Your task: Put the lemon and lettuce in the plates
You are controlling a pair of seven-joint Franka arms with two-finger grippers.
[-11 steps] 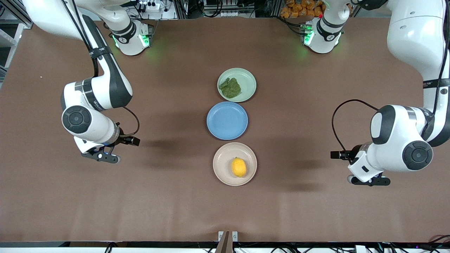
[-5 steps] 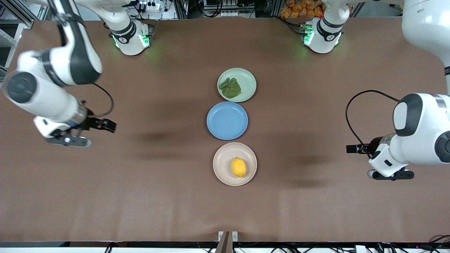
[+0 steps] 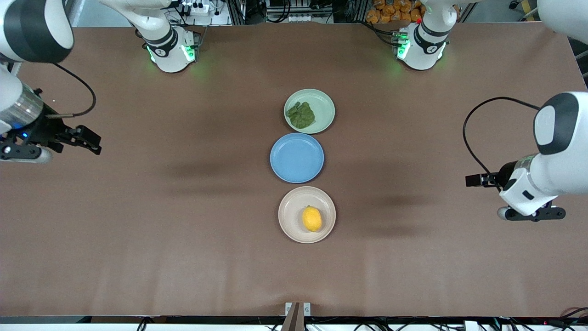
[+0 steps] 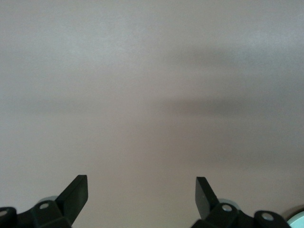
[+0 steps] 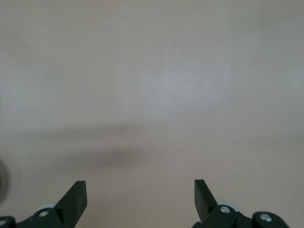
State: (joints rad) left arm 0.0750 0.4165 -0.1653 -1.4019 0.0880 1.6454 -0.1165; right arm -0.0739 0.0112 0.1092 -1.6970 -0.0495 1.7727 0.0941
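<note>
Nearest: beige-pink plate [image 3: 288, 220] holding lemon [image 3: 312, 219], delivered. Middle: blue plate [image 3: 296, 157], unused. Farthest: mint plate [image 3: 323, 105] holding lettuce [image 3: 301, 115]. Left gripper [image 4: 141, 195] and right gripper [image 5: 140, 195]: fingers apart, empty, over bare table [image 3: 183, 257] at their own ends; task judged complete.

Right pincer [image 5: 140, 197] spread wide, over bare table [image 5: 152, 85]

Matt brown table [image 3: 183, 257] covering (cloth-like, faintly creased), smooth plastic-looking plates [image 3: 321, 99].
</note>
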